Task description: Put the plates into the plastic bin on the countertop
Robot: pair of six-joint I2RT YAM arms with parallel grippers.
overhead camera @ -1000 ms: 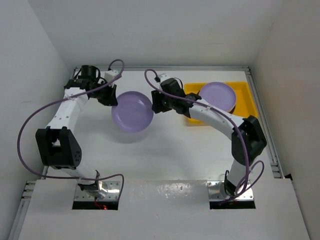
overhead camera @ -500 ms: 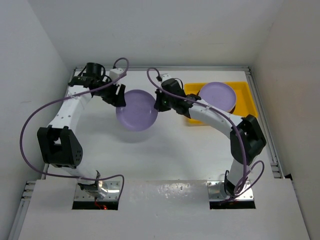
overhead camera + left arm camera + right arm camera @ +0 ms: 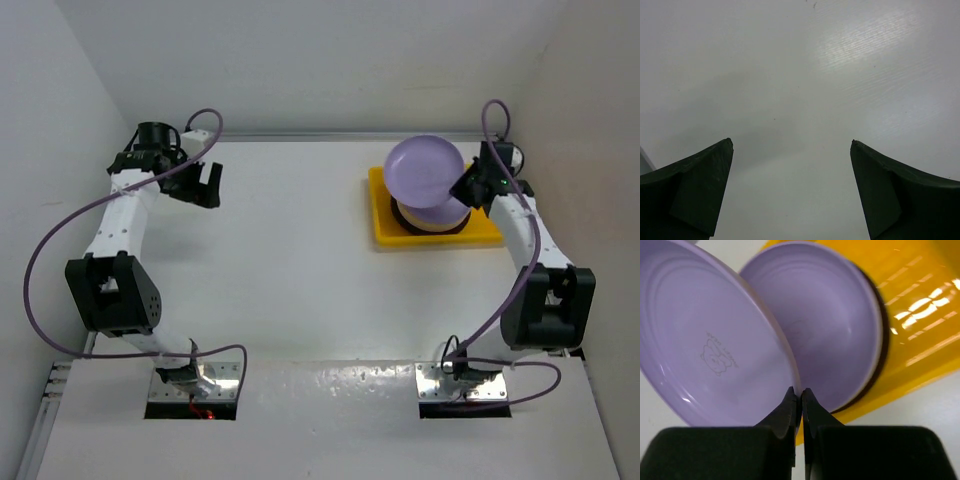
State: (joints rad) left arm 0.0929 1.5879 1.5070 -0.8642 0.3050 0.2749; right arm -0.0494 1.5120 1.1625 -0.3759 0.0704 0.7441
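Note:
My right gripper (image 3: 801, 390) is shut on the rim of a lavender plate (image 3: 715, 350), holding it tilted above the yellow plastic bin (image 3: 920, 315). Another lavender plate (image 3: 830, 335) lies in the bin on top of a dark-rimmed one (image 3: 881, 365). In the top view the held plate (image 3: 424, 170) hangs over the stack (image 3: 430, 217) in the bin (image 3: 385, 235), with the right gripper (image 3: 463, 187) at its right edge. My left gripper (image 3: 207, 185) stands open at the far left over the white countertop (image 3: 300, 280); its fingers (image 3: 700, 190) have nothing between them.
White walls close the countertop at the back and on both sides. A metal edge strip (image 3: 525, 225) runs along the right side, just beyond the bin. The arm bases (image 3: 195, 378) sit at the near edge.
The left gripper opened, let go of the lavender plate and drew back to the left. The right gripper shut on the plate's rim and carried it right, over the bin.

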